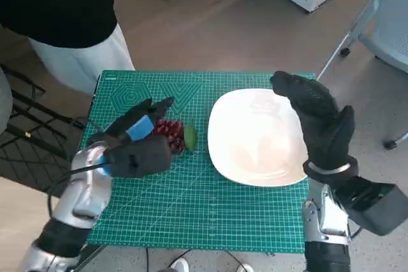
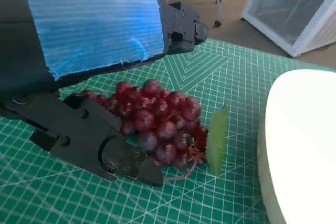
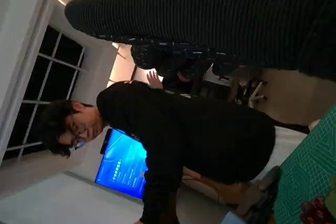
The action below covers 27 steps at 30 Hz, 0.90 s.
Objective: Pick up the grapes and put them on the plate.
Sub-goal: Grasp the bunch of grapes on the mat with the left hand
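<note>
black fingers of the left hand [image 1: 137, 144] are spread apart around the grapes [image 2: 157, 121], one on each side, not squeezing yet. the red grapes lie on the green mat [image 1: 191, 214] just beside the white plate [image 1: 255, 138]. the right hand [image 1: 315, 119] hangs over the plate, open, holding nothing. if the fingers close too loosely, i think the bunch could slip out and fall.

The grapes [image 2: 157, 121] look glossy and smooth, the plate [image 1: 255, 137] smooth white with a soft sheen. The right hand [image 1: 315, 119] wears matt knitted cloth; the worktop [image 1: 210, 208] mat looks matt.
</note>
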Available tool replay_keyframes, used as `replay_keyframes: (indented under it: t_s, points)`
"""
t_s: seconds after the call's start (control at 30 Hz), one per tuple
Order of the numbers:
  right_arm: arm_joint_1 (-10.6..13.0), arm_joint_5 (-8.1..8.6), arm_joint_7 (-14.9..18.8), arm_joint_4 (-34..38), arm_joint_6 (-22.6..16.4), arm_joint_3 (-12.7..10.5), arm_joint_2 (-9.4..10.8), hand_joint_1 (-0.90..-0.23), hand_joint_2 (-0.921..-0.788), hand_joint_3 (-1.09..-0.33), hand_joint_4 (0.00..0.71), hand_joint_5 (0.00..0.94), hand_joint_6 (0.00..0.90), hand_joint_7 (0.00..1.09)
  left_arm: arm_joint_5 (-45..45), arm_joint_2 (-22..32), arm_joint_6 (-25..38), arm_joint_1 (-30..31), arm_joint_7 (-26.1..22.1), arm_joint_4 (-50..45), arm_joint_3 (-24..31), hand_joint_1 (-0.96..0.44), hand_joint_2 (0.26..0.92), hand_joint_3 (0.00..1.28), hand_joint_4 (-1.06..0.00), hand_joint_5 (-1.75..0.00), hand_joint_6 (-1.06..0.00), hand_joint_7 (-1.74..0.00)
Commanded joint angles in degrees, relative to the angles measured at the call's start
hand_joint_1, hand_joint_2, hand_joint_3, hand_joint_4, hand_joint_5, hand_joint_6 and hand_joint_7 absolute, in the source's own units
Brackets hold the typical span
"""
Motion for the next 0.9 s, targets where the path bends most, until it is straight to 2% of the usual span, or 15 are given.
replay_keyframes:
  t_s: [0.03, 0.63, 0.9]
  points:
    - [0.8, 0.03, -0.3, 0.6, 0.3, -0.2, 0.1, -0.421, -0.921, -0.559, 0.292, 0.003, -0.001, 0.59, 1.9, -1.5, -0.4, -3.4, 1.7, 5.3, -2.2, -0.21, 0.725, 0.00, -0.02, 0.00, -0.21, -0.02]
    - [1.2, 0.58, -0.1, 0.5, 0.2, -0.5, 0.4, -0.415, -0.921, -0.561, 0.300, 0.006, 0.000, 0.58, 2.2, -6.1, -5.1, -12.4, 3.4, 29.5, -7.8, -0.15, 0.730, 0.00, -0.03, 0.00, -0.24, -0.01]
    - [1.4, 0.76, -0.2, 0.5, 0.0, -0.7, 0.6, -0.413, -0.921, -0.561, 0.302, 0.007, 0.000, 0.58, 3.0, -7.1, -5.7, -14.3, 4.4, 36.3, -9.5, -0.13, 0.732, 0.00, -0.05, -0.01, -0.27, -0.02]
